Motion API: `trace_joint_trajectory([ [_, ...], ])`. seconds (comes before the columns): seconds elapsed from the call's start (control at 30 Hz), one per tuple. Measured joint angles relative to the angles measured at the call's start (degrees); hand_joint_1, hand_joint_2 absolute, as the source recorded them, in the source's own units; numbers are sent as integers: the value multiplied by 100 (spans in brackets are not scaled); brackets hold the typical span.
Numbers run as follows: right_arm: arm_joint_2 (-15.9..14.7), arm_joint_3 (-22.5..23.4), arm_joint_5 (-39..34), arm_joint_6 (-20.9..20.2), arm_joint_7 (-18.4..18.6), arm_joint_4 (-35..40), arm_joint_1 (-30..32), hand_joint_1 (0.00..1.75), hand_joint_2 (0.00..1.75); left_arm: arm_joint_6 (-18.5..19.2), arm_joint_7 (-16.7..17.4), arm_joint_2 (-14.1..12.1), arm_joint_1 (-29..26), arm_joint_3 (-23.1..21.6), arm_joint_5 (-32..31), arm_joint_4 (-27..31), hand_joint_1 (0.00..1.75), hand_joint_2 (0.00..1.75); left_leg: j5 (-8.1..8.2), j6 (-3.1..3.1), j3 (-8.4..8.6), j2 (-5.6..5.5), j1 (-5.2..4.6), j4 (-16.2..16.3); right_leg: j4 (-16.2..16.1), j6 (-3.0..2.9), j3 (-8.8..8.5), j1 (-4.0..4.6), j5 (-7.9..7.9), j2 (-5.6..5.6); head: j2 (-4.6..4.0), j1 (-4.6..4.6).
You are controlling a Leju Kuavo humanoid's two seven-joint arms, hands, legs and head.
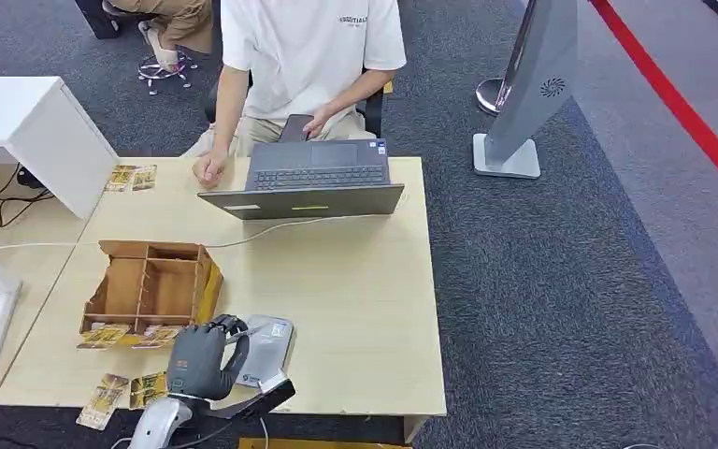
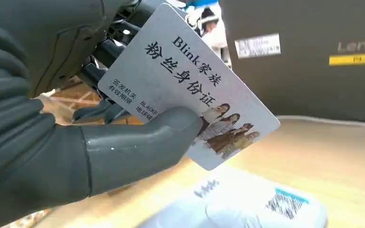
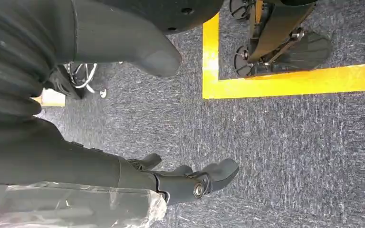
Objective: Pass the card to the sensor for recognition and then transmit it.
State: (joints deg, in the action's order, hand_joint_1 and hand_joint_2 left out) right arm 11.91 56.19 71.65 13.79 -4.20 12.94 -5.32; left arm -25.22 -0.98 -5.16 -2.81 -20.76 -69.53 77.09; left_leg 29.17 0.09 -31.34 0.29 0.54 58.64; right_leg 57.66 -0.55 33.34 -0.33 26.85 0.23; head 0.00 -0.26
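Left robot hand (image 2: 76,142) pinching card (image 2: 190,80) above sensor (image 1: 266,348) near tabletop (image 1: 355,309) front edge; right robot hand (image 3: 138,118) hanging loosely open, empty.

card (image 2: 190,85): pale grey-white plastic rectangle, rounded corners, black print "blink" plus chinese characters, small group photo at one corner. held tilted, pinched between thumb and dark fingers of left hand (image 2: 76,118), printed face toward wrist camera, just above sensor, not touching it. sensor (image 1: 266,348): flat light grey pad with rounded corners, blue mark and printed code on top, lying flat on wooden table near front edge, just beside open wooden box; partly covered by left hand in head view.
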Motion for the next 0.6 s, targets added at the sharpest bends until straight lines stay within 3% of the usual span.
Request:
trace_joint_trajectory([
  [0.43, -2, -7, 39, -41, -9, 0, -35, 0, 175, 72, 0, -13, -6, -114, 221, -234, 175, 175, 0, 0, -1, 0, 0, 0, 0, 0, -1, 0, 0, -1, 0, 0],
  [0.6, -15, -28, 103, -41, 11, 0, -36, 0, 175, -528, 15, -148, -7, -101, -87, 132, 175, 175, -3, -2, 0, -2, 1, 0, 1, 0, -1, 1, 0, -3, 0, -2],
])
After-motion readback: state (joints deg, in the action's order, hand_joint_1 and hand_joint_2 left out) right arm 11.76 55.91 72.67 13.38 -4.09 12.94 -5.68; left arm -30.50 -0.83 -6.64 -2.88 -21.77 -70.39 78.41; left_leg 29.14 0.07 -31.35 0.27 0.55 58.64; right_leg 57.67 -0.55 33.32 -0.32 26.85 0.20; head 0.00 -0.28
